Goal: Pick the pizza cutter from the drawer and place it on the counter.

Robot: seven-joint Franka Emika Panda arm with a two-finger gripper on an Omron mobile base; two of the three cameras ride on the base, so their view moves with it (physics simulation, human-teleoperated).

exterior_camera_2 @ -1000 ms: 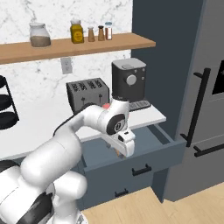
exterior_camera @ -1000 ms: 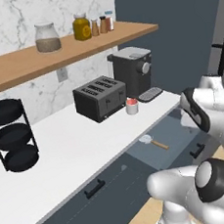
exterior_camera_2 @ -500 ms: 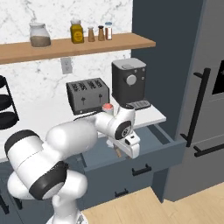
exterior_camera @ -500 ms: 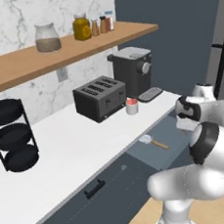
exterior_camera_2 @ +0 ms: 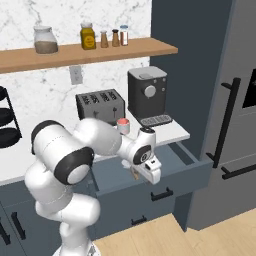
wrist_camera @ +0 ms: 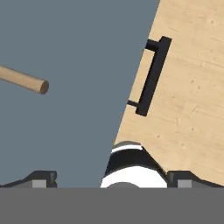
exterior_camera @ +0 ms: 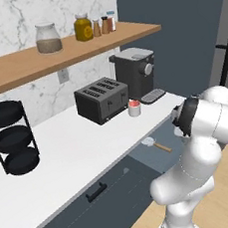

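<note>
The drawer [exterior_camera_2: 176, 176] stands pulled out under the white counter [exterior_camera_2: 170, 132]. In it lies the pizza cutter [exterior_camera: 154, 144], pale disc to the left and tan handle to the right. My gripper [exterior_camera_2: 151, 175] hangs over the drawer's left part and points down, a little in front of the cutter's handle [exterior_camera_2: 134, 173]. In the hand view the fingertips [wrist_camera: 42, 178] stand wide apart with nothing between them, so the gripper [wrist_camera: 113, 180] is open. The cutter's handle end [wrist_camera: 25, 81] pokes in from the left over the drawer floor [wrist_camera: 78, 48], apart from the fingers.
On the counter [exterior_camera: 75, 150] stand a small white cup with a red top [exterior_camera: 134, 107], a toaster [exterior_camera: 102, 100], a coffee machine [exterior_camera: 135, 73] and a black tiered rack [exterior_camera: 11, 137]. A tall dark cabinet [exterior_camera_2: 225, 125] flanks the drawer's right. The drawer's bar handle [wrist_camera: 151, 76] hangs over wooden floor.
My arm has folded in closer to the drawer and the hand has sunk slightly over it. The jaws stay open and the pizza cutter lies where it was.
</note>
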